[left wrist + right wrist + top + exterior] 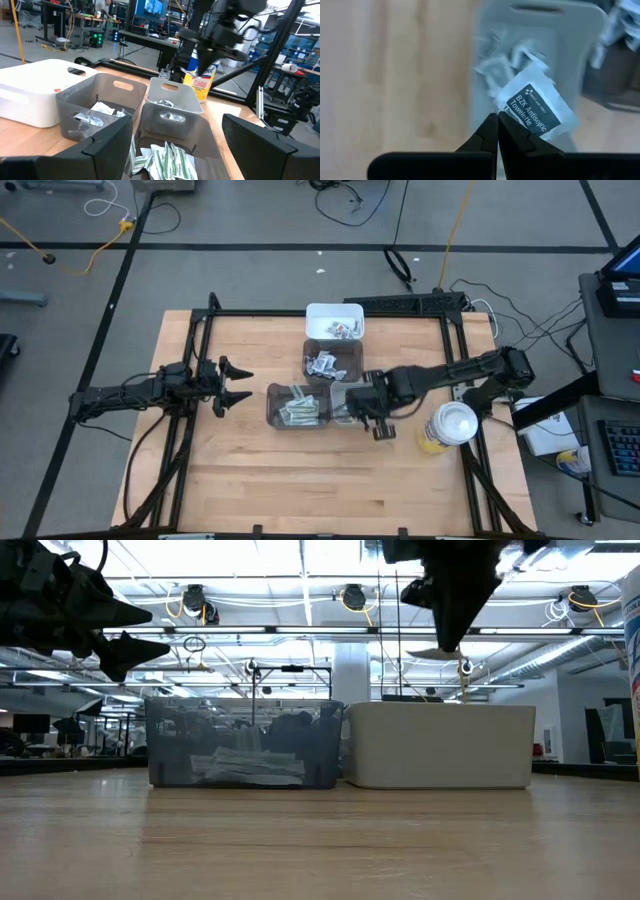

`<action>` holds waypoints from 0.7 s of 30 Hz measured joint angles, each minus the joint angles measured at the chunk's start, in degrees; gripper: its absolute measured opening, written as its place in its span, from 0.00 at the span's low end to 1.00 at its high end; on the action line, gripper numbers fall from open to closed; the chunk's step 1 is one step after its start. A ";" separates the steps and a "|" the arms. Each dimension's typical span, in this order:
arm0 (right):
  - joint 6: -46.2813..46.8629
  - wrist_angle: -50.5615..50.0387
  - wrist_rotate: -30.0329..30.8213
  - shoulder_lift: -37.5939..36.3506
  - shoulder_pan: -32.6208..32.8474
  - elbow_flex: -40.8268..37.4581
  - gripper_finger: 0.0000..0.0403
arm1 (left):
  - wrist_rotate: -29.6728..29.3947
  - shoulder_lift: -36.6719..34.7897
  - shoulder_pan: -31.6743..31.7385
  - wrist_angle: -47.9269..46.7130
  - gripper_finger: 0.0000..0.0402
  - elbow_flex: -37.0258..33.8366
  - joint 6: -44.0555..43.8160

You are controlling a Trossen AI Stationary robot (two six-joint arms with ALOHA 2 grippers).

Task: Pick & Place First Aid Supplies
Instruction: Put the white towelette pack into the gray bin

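Wood table (250,470) w/ bins mid: right gripper (498,131) clenched on a towelette sachet (536,107), lifted over grey bin (540,30). Transport step; next needs carry to target bin, then release. Left gripper (235,383) hangs agape, left.

Wooden table (250,480) carries 4 bins (297,405) and a yellow canister (446,426).

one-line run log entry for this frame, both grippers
left gripper: open, empty, hovering left of bins | right gripper: shut on towelette packet, above light grey bin | yellow canister: untouched
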 joint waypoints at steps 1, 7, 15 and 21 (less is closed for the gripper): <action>-0.57 -0.05 0.00 0.00 -1.05 0.00 0.00 | 0.00 0.00 0.01 0.01 0.77 0.00 -0.01; -2.26 -0.07 -1.41 0.00 -7.10 0.00 0.00 | -0.01 0.01 0.02 0.00 0.77 0.00 -0.01; -2.35 2.66 -2.86 2.23 -9.73 -0.46 0.00 | 0.00 0.00 0.00 0.00 0.77 -0.01 -0.02; -2.35 7.08 -2.97 6.12 -9.73 -1.12 0.00 | 0.00 0.01 0.00 0.00 0.77 0.00 -0.01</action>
